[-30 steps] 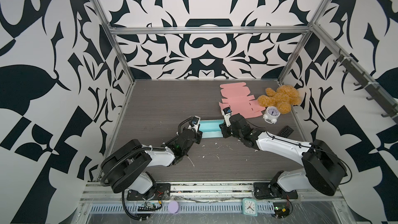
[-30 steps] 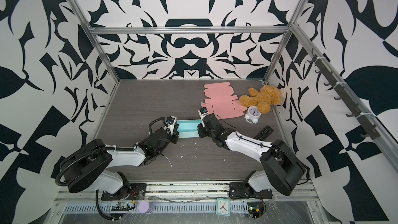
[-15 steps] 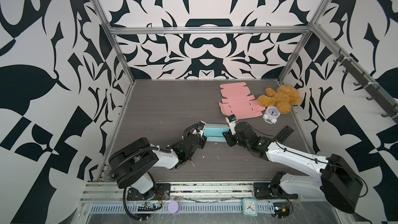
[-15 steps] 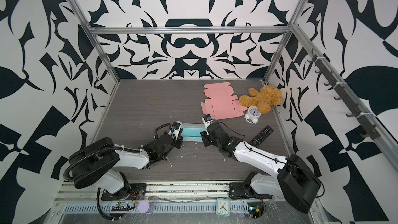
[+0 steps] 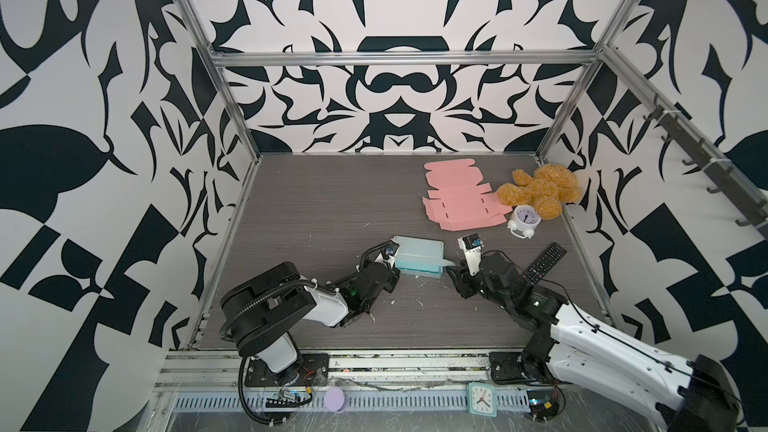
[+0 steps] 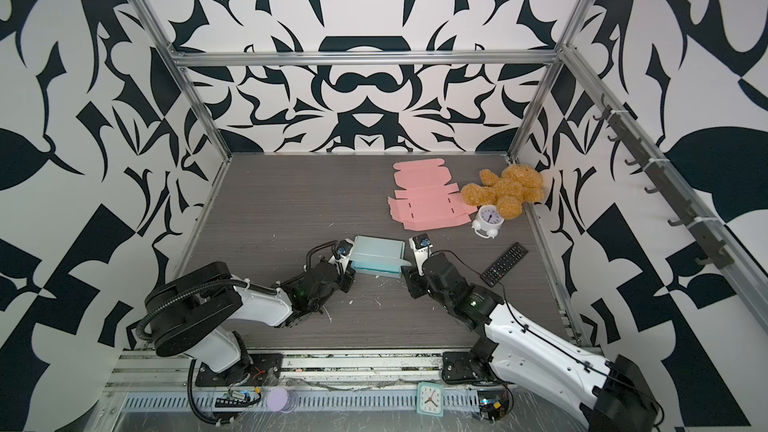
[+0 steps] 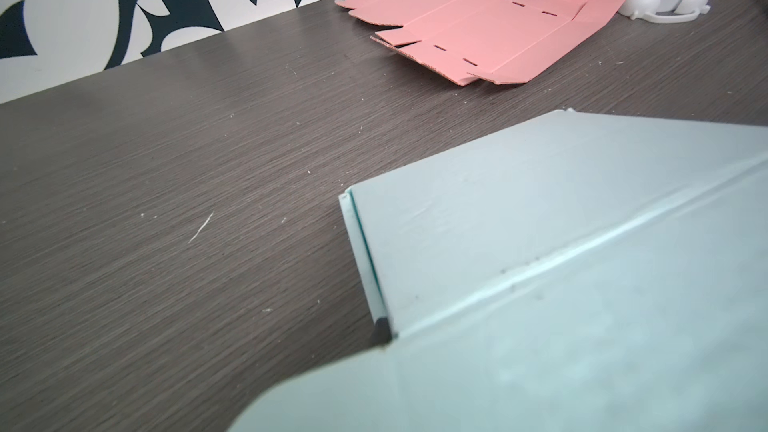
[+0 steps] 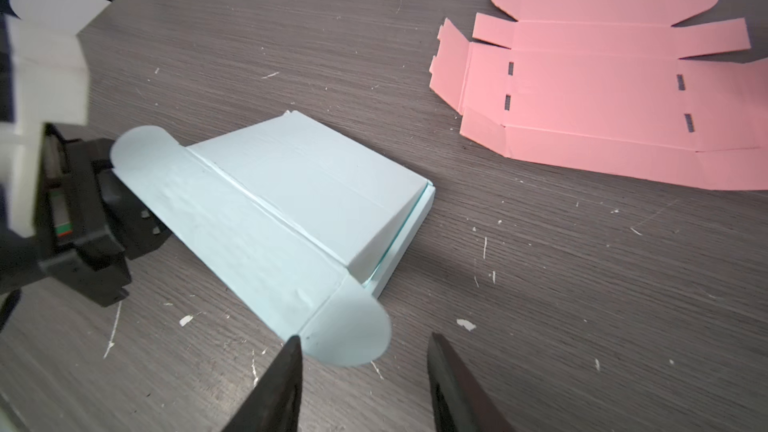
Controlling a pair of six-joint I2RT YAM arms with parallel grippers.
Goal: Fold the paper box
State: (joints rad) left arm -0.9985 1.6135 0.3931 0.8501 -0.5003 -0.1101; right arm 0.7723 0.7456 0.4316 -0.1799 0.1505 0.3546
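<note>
While its lid is lowered at a slant and not tucked in, a pale blue paper box (image 5: pixel 417 257) is set near the middle of the dark wood-grain table (image 5: pixel 316 209), toward the front. A rounded ear flap (image 8: pixel 349 330) is seen at each end. The box is flanked by the left gripper (image 5: pixel 392 274), its jaws hidden so their state cannot be told, and the right gripper (image 8: pixel 365 338), its jaws spread beside one flap. Farther back on the right are laid a flat pink box blank (image 5: pixel 461 205), a teddy bear (image 5: pixel 540 189), a white alarm clock (image 5: pixel 525 220) and a remote (image 5: pixel 544 261).
</note>
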